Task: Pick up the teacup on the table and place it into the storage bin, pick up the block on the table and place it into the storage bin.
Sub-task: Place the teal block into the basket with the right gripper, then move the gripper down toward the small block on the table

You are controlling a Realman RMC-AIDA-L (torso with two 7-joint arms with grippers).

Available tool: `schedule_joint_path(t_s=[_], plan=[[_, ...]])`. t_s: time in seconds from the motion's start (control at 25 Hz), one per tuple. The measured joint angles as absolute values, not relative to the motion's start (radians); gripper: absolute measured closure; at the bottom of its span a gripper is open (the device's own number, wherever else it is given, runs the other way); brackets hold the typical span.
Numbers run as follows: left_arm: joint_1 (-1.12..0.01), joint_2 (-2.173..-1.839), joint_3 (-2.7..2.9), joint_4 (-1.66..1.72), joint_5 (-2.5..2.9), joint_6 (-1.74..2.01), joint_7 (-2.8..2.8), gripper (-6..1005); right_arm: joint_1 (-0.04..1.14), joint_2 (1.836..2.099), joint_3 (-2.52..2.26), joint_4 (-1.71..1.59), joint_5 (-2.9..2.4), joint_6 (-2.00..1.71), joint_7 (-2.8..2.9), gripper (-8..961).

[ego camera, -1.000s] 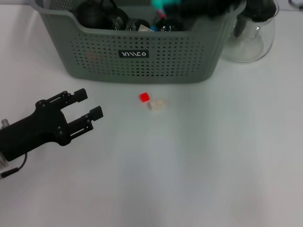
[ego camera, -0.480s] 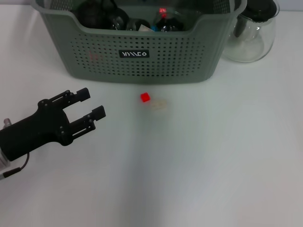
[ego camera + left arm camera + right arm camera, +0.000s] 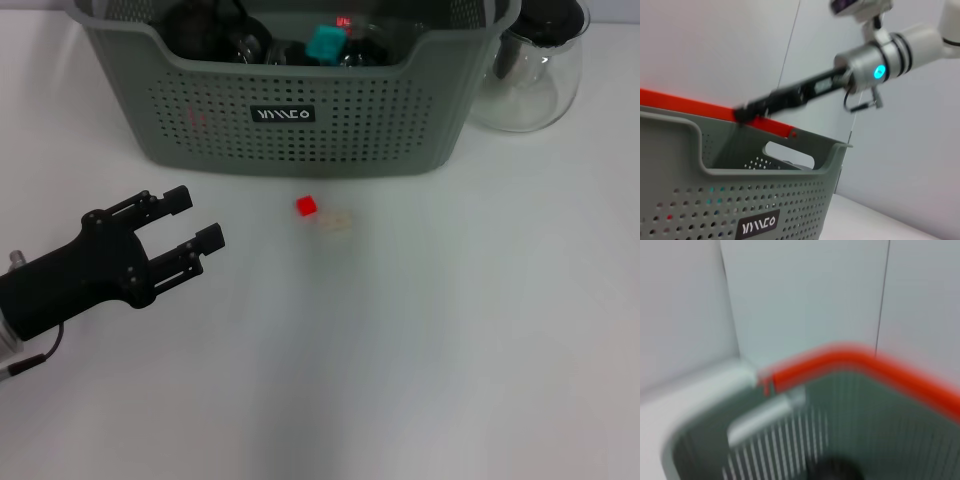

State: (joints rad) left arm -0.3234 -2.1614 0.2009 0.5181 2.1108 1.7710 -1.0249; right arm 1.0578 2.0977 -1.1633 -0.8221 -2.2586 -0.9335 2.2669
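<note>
The storage bin (image 3: pixel 300 140) (image 3: pixel 715 200) (image 3: pixel 850 405) stands at the back of the table, holding dark items and a teal block (image 3: pixel 325 43). The teacup cannot be made out among them. A small red block (image 3: pixel 306 205) lies on the table just in front of the bin, with a pale scrap (image 3: pixel 337 222) beside it. My left gripper (image 3: pixel 197 217) hovers open and empty to the left of the red block. The left wrist view shows my right arm (image 3: pixel 879 71) reaching over the bin's far rim.
A clear glass pitcher (image 3: pixel 530 75) with a dark lid stands right of the bin. An orange-red strip (image 3: pixel 685 105) runs behind the bin's far edge. White tabletop (image 3: pixel 430 340) stretches in front and to the right.
My right arm, over the bin a second ago, has left the head view. A teal block now lies inside the bin. The left gripper has barely moved.
</note>
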Motion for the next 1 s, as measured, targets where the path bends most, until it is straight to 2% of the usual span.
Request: schedule_joint_path(t_s=[0.16,0.36,0.56,0.76,1.0], plan=[[-0.324,-2.16,0.201,0.518,2.111,1.773,-1.027,332,0.885,2.093,-1.143,-1.102,-2.071,-1.043,2.266,413],[-0.324,-2.155,0.189,0.522,2.111,1.773,-1.027,332,0.671,2.078,-1.091,-1.413,-1.943,-1.351,2.206,200],[-0.324,-2.149,0.166,0.525,2.111,1.769,-1.027,332,0.537,2.062,-1.055,-1.55,-1.961,-1.684,2.081,204],[-0.33,-2.146,0.164,0.526,2.114,1.763,-1.027,332,0.52,2.09,-1.086,-1.514,-2.098,-1.743,2.024,229],[-0.32,-2.146,0.162,0.526,2.112,1.768,-1.027,332,0.636,2.098,-1.25,-1.284,-2.21,-1.641,2.052,258]])
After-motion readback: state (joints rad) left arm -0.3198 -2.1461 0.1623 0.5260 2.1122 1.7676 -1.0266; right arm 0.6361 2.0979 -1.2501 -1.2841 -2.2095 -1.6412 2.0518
